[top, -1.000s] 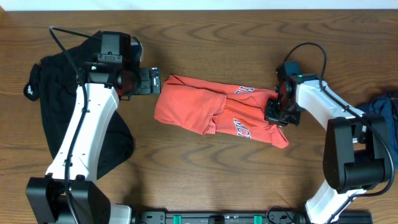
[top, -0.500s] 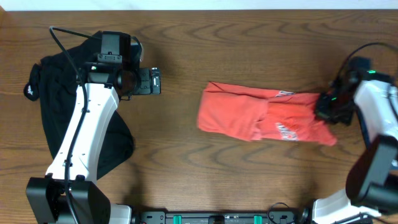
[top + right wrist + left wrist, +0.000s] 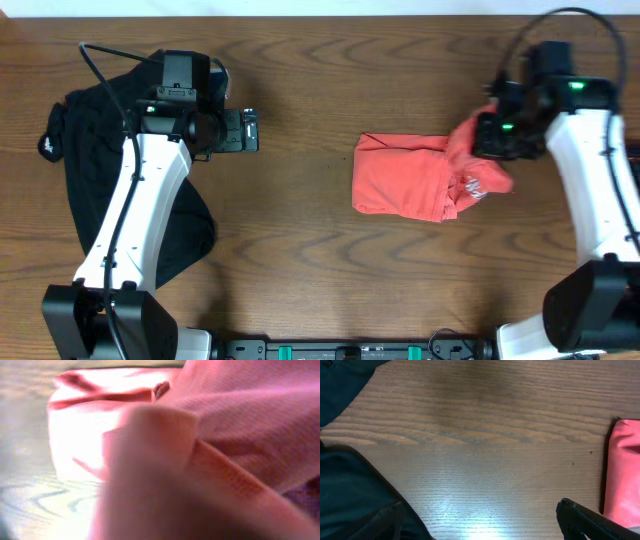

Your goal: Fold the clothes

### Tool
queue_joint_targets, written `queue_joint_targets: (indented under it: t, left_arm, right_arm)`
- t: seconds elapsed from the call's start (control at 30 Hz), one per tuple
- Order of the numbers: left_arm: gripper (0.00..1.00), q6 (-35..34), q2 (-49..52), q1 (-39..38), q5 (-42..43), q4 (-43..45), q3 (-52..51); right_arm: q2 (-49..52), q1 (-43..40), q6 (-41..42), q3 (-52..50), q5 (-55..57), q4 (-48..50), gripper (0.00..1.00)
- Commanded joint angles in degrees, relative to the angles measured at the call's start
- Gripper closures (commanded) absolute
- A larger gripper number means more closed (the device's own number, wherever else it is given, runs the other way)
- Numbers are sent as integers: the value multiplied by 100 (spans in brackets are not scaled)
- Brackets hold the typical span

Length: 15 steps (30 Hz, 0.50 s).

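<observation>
Brown wood-grain table point(image 3: 300, 270) shows in every view. On it, the right gripper point(image 3: 497, 135) is clamped on the right end of the orange shirt point(image 3: 400, 182) and holds that end bunched and raised, probably to carry it over the flat part as a fold. The shirt lies right of centre. The left gripper point(image 3: 248, 131) hangs with its fingers apart, well clear of the shirt, and the black garment point(image 3: 75, 160) lies under its arm.

The table point(image 3: 320, 280) is dark brown wood with pronounced lengthwise grain. A pale strip point(image 3: 300, 6) borders its far edge. Light leaves a soft glare on its surface in the left wrist view.
</observation>
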Motion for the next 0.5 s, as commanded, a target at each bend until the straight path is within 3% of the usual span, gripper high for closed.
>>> queue_joint_targets:
  t: [0.0,0.33,0.47]
  left_arm:
    - [2,-50,31,11,-46,0,-46]
    - [2,-48,33,11,-46,2,-46]
    - [2,-48,33,11,-46,2,-46]
  right_arm:
    - [83,588,236,131,-125,136,99]
    - [986,1884,662,131,7,616,98]
    - [1318,2234,763,131,-118,688,84]
